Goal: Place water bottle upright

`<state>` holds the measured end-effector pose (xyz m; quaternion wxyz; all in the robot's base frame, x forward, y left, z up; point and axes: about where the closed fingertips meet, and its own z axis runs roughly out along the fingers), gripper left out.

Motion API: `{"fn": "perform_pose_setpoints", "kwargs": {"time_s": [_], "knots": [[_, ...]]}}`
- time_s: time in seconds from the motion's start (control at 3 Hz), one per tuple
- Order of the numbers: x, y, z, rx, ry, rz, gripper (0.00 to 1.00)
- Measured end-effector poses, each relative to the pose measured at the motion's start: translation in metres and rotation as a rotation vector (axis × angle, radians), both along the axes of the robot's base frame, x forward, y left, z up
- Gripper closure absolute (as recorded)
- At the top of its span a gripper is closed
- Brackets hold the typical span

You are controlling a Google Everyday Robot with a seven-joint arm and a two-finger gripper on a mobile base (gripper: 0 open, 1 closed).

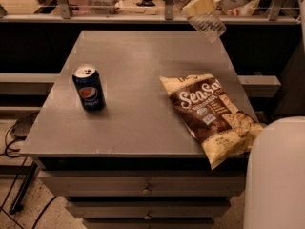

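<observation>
The clear ribbed water bottle (204, 20) hangs tilted in the air above the far right edge of the grey table (138, 104), its base pointing down to the right. My gripper (202, 5) comes in from the upper right and is shut on the water bottle around its middle, its pale fingers (196, 7) across the body. The bottle's cap end is near the top edge of the view and hard to make out.
A dark blue Pepsi can (89, 87) stands upright on the table's left side. A SenSa chip bag (212, 116) lies flat on the right, overhanging the front right corner. Drawers (145, 190) are below. A white robot part (276, 175) fills the lower right.
</observation>
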<state>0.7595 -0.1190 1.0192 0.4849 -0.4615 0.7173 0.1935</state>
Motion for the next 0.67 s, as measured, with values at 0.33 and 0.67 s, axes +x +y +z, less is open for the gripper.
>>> {"fn": "perform_pose_setpoints", "kwargs": {"time_s": [0.33,0.67], "knots": [[0.002,-0.006,0.007,0.135,-0.069,0.053,1.00],[-0.002,-0.018,0.014,0.231,-0.126,0.081,1.00]]}}
